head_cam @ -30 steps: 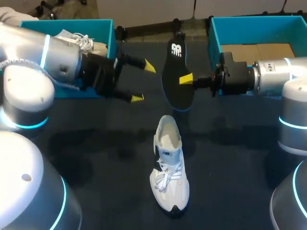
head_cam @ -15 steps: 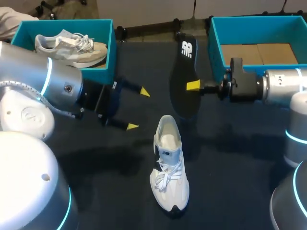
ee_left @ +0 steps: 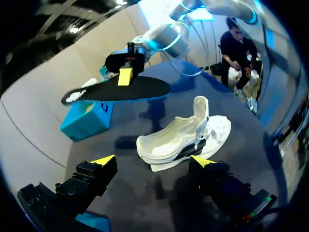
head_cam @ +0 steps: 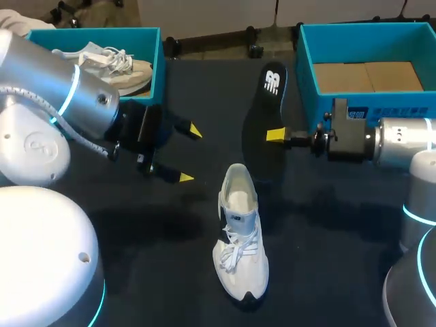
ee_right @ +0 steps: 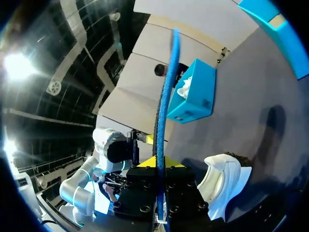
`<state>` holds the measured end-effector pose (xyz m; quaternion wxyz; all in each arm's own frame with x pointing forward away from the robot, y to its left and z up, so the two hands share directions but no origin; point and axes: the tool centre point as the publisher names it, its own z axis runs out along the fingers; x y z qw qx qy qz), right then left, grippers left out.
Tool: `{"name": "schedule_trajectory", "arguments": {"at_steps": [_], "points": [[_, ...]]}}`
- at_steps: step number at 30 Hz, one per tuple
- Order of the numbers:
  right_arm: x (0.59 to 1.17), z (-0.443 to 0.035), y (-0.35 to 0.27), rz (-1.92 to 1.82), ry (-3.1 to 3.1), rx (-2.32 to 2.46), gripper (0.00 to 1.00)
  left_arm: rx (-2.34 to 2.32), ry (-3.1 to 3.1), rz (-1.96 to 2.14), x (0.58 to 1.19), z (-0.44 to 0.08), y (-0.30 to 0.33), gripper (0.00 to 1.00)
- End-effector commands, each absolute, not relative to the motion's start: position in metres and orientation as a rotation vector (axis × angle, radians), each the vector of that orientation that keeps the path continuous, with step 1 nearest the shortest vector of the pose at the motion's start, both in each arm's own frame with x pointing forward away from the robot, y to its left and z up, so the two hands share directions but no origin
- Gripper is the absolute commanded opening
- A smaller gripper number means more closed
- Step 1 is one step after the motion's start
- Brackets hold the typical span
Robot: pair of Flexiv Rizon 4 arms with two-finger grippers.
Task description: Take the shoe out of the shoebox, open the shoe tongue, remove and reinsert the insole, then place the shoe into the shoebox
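Note:
A white shoe (head_cam: 240,231) lies on the dark table, toe toward the near edge, its opening toward the far side. Above and beyond it hangs the black insole (head_cam: 264,116), blue-edged, with my right gripper (head_cam: 276,135) shut on its side. In the right wrist view the insole (ee_right: 164,106) stands edge-on between the fingers of my right gripper (ee_right: 158,166), the shoe (ee_right: 224,188) beside them. My left gripper (head_cam: 189,154) stands open left of the shoe, holding nothing. In the left wrist view the shoe (ee_left: 183,140) lies ahead of my left gripper (ee_left: 153,162), the insole (ee_left: 120,91) beyond it.
A teal shoebox (head_cam: 155,51) at the far left holds another pale shoe (head_cam: 109,61). A second teal shoebox (head_cam: 303,61) at the far right shows only a cardboard floor. My left arm's bulky joints fill the near left of the table.
The right gripper has carried the insole a little to the right. The left gripper has drawn toward the near side and slightly left, staying open and uncovering the shoe in the left box.

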<state>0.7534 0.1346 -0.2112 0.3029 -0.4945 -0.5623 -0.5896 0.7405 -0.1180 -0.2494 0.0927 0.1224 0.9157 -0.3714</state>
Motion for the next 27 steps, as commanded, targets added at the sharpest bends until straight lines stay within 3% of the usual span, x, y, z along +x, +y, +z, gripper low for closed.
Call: {"name": "schedule_trajectory", "arguments": {"at_steps": [1,9,27], "points": [[0.752,-0.211,0.136,-1.563,-1.492,-1.317,0.00,0.204,2.920,-1.011,0.746,-0.246,-0.122,1.00],[0.748,-0.227,0.144,-1.604,-1.515,-1.318,0.00,-0.040,3.076,-0.772,0.745,-0.258,-0.128,1.00],[0.750,-0.249,0.159,-1.668,-1.641,-1.160,0.00,-0.048,3.130,-0.454,0.723,-0.286,-0.116,1.00]]}}
